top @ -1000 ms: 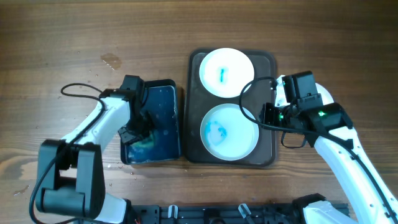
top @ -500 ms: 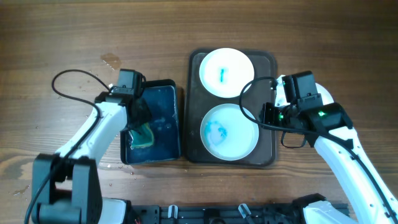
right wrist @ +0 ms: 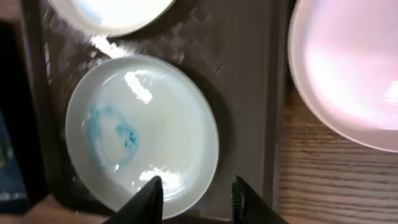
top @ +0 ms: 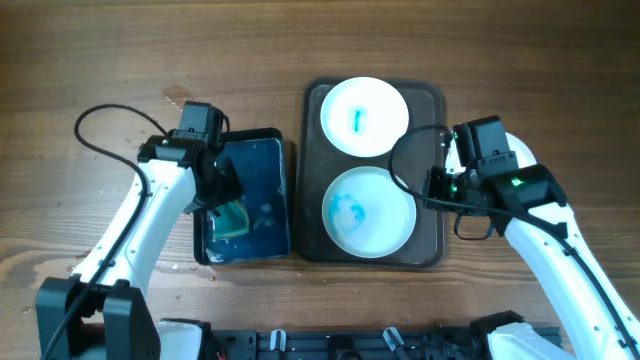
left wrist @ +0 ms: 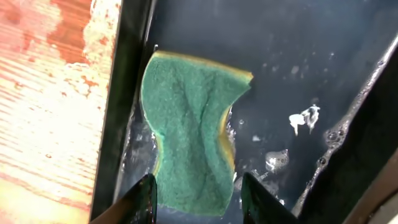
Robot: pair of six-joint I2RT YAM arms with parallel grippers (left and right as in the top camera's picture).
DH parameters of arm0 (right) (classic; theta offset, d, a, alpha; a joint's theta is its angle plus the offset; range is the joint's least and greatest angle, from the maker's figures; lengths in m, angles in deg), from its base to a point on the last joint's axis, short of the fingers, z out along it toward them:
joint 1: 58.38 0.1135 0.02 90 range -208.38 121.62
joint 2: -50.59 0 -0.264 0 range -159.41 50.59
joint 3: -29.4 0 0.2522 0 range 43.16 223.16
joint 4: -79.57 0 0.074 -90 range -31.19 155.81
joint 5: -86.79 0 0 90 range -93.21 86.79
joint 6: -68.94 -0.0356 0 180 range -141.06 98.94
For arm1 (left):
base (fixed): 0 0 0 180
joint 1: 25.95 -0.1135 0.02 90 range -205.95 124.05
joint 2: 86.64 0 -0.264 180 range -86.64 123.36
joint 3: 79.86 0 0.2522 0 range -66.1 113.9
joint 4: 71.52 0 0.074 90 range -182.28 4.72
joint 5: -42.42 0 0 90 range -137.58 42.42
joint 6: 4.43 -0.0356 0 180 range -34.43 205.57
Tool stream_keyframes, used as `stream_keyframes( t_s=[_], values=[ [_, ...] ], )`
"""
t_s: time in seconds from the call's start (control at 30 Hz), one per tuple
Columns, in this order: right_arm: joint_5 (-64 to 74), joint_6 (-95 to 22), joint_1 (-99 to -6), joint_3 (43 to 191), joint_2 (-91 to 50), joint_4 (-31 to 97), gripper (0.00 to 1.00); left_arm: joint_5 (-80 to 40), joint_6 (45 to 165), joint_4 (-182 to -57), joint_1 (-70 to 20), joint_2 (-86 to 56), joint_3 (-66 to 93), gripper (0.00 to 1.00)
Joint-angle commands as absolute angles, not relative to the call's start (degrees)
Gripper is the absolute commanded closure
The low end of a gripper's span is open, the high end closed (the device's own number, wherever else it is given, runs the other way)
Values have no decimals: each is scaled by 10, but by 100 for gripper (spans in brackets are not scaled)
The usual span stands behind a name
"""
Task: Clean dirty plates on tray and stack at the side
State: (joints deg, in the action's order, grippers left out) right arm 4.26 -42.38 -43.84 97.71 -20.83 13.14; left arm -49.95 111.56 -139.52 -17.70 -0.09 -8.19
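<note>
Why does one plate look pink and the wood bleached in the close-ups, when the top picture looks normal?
Right wrist view: the plate beside the tray is overexposed to a pinkish glow; the smeared plate shows white glare spots. Left wrist view: the table wood is blown out, yet the sponge is sharp. Overhead view: even light.

My left gripper (top: 222, 196) hangs over a green sponge (top: 233, 218); two blue-smeared round white plates (top: 368, 225) lie on a dark brown rectangular tray (top: 425, 100)
</note>
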Motion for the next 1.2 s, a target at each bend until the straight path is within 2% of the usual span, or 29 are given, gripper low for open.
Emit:
stream_keyframes(
  t_s=[0.0,0.1,0.13,0.17,0.27,0.47,0.6,0.7,0.73,0.9,0.97,1.17],
  values=[
    [89,-376,-437,979,-242,128,63,-491,1120,-1310,-175,22,-170,62],
    [89,-379,-437,979,-275,135,63,-487,1130,-1268,-175,35,-213,69],
    [89,-382,-437,979,-290,142,63,-487,1129,-1263,-175,36,-213,86],
    [93,-385,-437,979,-299,146,63,-487,1129,-1261,-175,36,-212,96],
    [108,-403,-437,979,-326,179,67,-487,1104,-1293,-176,33,-175,96],
    [75,-410,-438,955,-376,237,64,-487,1097,-1430,-176,-26,-29,96],
    [63,-424,-438,901,-431,292,69,-484,1082,-1487,-170,-64,28,96],
    [63,-427,-438,884,-434,312,79,-459,1067,-1489,-148,-77,29,96],
    [62,-427,-438,884,-434,313,96,-425,1067,-1477,-131,-77,29,96],
    [53,-453,-438,884,-434,324,96,-375,1087,-1384,-53,-54,29,96],
    [53,-450,-438,884,-434,323,96,-326,1105,-1325,0,0,29,96],
    [53,-450,-438,884,-434,321,96,-285,1157,-1170,143,177,29,96]
  ],
)
